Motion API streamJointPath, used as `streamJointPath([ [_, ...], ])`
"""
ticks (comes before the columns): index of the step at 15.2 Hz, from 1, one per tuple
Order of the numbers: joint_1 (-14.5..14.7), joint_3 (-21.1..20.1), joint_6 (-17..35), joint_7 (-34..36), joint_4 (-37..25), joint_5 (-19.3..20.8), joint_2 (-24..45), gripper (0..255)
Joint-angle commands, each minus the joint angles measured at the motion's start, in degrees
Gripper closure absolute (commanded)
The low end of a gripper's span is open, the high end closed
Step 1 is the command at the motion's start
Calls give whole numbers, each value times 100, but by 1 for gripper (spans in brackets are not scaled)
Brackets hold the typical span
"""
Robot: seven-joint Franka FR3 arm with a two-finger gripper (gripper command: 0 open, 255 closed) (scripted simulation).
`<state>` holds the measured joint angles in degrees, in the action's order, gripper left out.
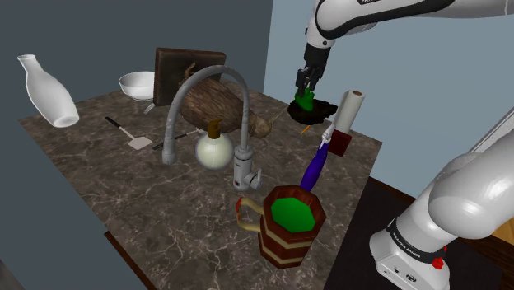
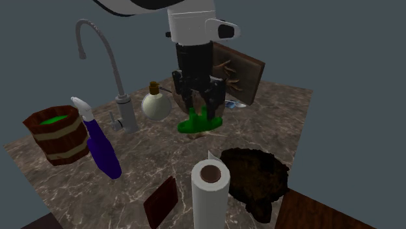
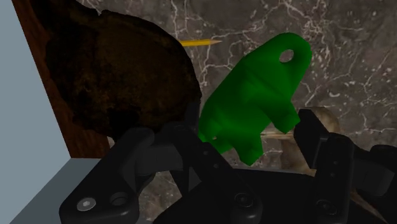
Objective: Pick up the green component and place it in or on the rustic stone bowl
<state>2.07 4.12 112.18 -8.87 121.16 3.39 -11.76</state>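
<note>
Carry step: my claw (image 2: 200,112) clamps the green part (image 2: 202,123) aloft; bowl (image 2: 257,175) sits about four o'clock of it in the second exterior view. Next: swing over, lower, release.

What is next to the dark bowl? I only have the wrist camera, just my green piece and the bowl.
Observer: A white paper towel roll stands upright beside the bowl.
Operator: Anything else close by?
Observer: A blue spray bottle sits on the marble counter, toward the second exterior view's left.
Operator: Is my green piece up in the air?
Observer: It looks so: in the shoulder view the gripper holds the green component up off the counter.
</note>
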Motion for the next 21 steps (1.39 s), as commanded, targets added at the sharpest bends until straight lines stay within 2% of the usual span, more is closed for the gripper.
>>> streamJointPath([
  [1,-82,124,-64,-209,-175,6,103,255],
  [7,-414,601,-200,-1044,-819,-37,576,255],
  [10,-628,876,-322,-1571,-1350,-132,975,255],
  [21,-641,884,507,-1573,-659,-156,1116,255],
])
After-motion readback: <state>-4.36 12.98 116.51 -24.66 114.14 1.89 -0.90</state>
